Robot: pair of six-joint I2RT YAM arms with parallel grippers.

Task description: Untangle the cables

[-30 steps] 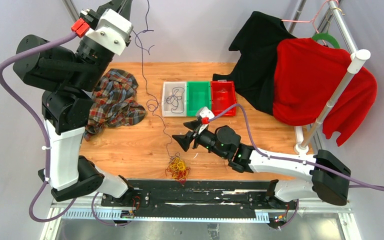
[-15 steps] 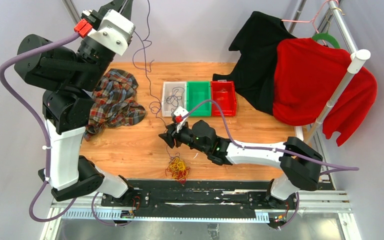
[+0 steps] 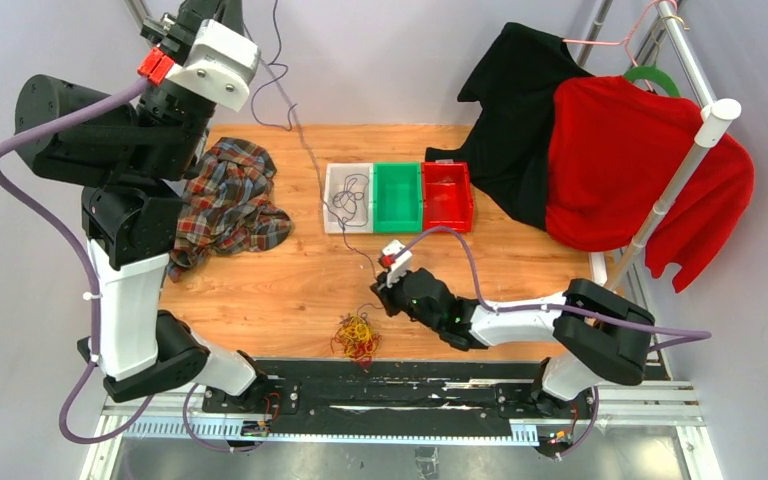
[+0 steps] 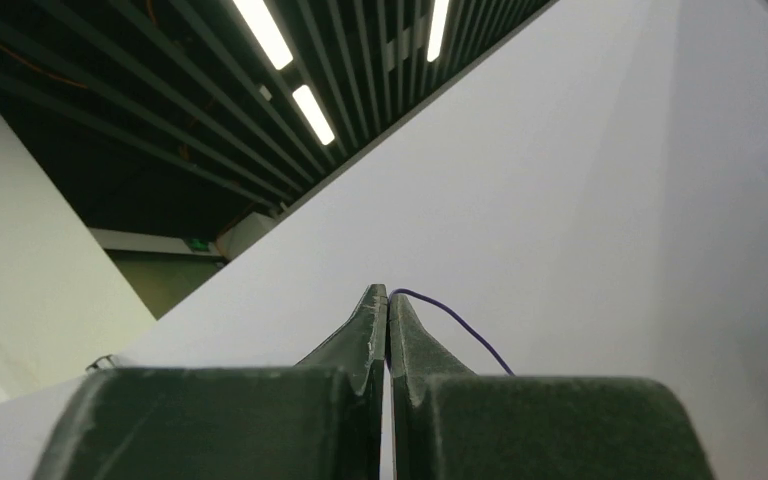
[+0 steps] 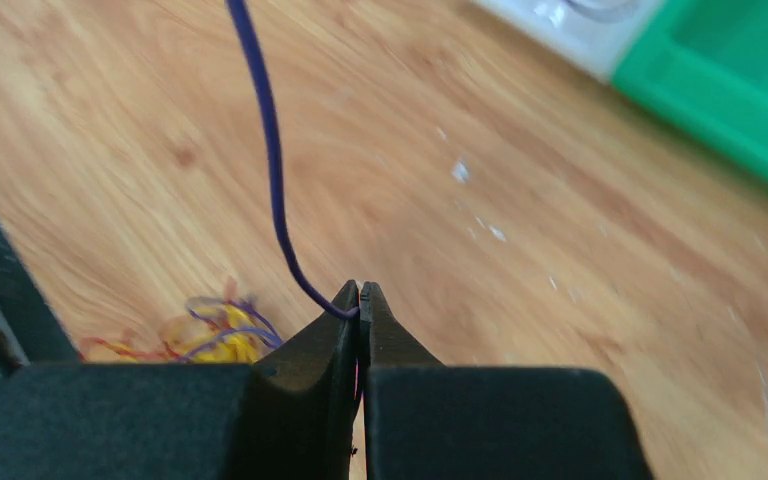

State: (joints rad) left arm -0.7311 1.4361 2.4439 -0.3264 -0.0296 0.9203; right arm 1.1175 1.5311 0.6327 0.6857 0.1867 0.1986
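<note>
A thin dark purple cable (image 3: 312, 165) runs from high at the back left down across the table. My left gripper (image 4: 388, 296) is raised above the table's far left corner (image 3: 218, 10), shut on the cable's upper end. My right gripper (image 5: 359, 291) sits low over the wood near the front (image 3: 380, 297), shut on the same purple cable (image 5: 265, 150) further down. A small tangle of yellow, red and purple cables (image 3: 357, 336) lies on the table just left of the right gripper; it is blurred in the right wrist view (image 5: 210, 335). More dark cables (image 3: 350, 195) lie curled in the white bin.
A white bin (image 3: 332, 222), a green bin (image 3: 397, 195) and a red bin (image 3: 447, 195) stand in a row mid-table. A plaid cloth (image 3: 225, 205) lies at the left. Black (image 3: 520, 110) and red (image 3: 620, 160) garments hang on a rack (image 3: 675, 180) at the right.
My right gripper closed on the purple cable and moved toward the near edge, drawing the cable straighter. The left arm shifted slightly left, still holding the cable high.
</note>
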